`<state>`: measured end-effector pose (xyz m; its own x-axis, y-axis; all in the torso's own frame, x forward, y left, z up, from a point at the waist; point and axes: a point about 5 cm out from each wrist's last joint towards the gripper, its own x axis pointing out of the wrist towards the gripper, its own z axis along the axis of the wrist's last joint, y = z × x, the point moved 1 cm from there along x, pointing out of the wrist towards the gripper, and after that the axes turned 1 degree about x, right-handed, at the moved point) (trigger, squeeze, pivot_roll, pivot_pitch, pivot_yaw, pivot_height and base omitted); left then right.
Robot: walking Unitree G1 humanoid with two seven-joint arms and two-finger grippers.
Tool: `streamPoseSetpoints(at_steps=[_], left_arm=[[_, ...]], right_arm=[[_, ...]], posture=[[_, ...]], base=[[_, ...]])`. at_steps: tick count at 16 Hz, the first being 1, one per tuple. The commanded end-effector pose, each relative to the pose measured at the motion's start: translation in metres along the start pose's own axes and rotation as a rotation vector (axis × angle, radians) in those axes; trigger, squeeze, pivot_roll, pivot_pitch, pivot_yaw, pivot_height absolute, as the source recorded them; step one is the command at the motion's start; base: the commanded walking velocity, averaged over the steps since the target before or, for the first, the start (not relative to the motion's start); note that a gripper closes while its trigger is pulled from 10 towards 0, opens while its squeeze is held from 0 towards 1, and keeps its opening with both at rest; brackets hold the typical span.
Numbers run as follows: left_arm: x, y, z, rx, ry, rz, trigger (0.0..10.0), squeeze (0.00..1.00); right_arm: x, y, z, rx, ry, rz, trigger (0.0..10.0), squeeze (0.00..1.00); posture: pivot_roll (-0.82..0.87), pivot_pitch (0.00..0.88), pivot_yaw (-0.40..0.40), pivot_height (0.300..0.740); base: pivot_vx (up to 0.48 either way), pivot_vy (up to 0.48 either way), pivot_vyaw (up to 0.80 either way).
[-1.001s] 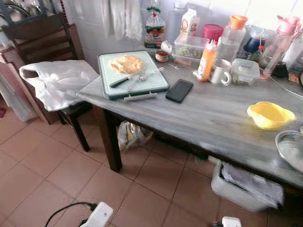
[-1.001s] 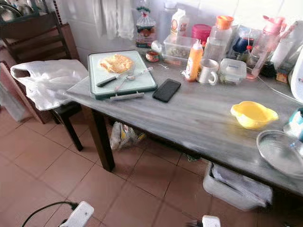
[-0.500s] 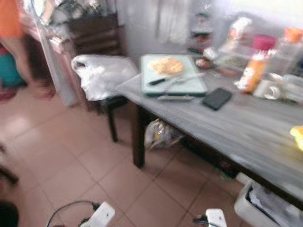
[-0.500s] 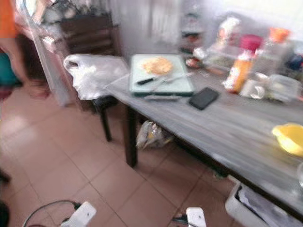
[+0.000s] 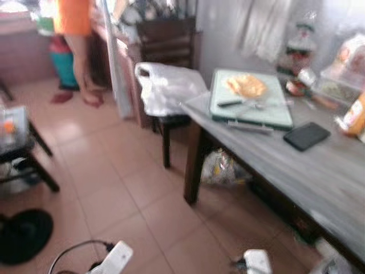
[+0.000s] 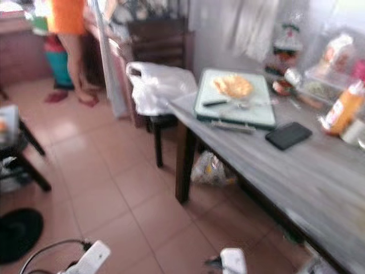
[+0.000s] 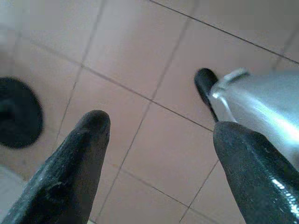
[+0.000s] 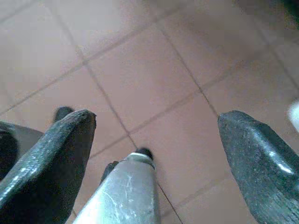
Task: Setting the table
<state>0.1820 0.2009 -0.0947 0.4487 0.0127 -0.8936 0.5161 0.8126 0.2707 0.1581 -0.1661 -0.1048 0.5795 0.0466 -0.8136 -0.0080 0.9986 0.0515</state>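
Swinging leftward since the earlier frames, the head camera now takes in more tiled floor (image 5: 108, 171) and a person (image 5: 74, 34) standing far off, while the desk (image 6: 296, 171) slides toward the right edge; the things themselves have not shifted. On the desk's near corner lies the green cutting board (image 6: 235, 98), carrying flat bread (image 6: 232, 85) and a knife (image 6: 215, 103), with a black phone (image 6: 288, 135) just beside it, likely kept within reach of whoever sits at the chair (image 5: 171, 85), over which a white plastic bag (image 5: 168, 88) is draped. An orange bottle (image 6: 342, 108) stands further back. Both arms hang low, pointing at the floor: the left pincer (image 7: 159, 135) has its fingers spread wide and empty, and the right pincer (image 8: 156, 121) likewise gapes, holding nothing.
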Motion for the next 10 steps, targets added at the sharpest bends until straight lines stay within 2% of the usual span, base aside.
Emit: streamPoseSetpoints(at_steps=[1,7,10], left_arm=[[0.0004,-0.0054,-0.0016,-0.016,0.010,-0.014,10.0,0.00],[-0.0004,-0.0019,-0.0078,-0.032,0.034,0.004,10.0,0.00],[-0.0004,-0.0023,-0.0080,-0.038,0.035,0.006,10.0,0.00]], right_arm=[[-0.0014,-0.0083,-0.0014,-0.007,0.004,-0.018,10.0,0.00],[-0.0022,-0.0081,-0.0042,-0.070,0.018,0.000,10.0,0.00],[-0.0036,-0.0089,-0.0091,-0.071,0.030,-0.002,10.0,0.00]], posture=[[0.09,0.000,-0.022,0.740],[0.09,0.000,-0.029,0.740],[0.09,0.000,-0.029,0.740]], base=[[0.000,0.000,0.80],[0.000,0.000,0.80],[0.000,0.000,0.80]])
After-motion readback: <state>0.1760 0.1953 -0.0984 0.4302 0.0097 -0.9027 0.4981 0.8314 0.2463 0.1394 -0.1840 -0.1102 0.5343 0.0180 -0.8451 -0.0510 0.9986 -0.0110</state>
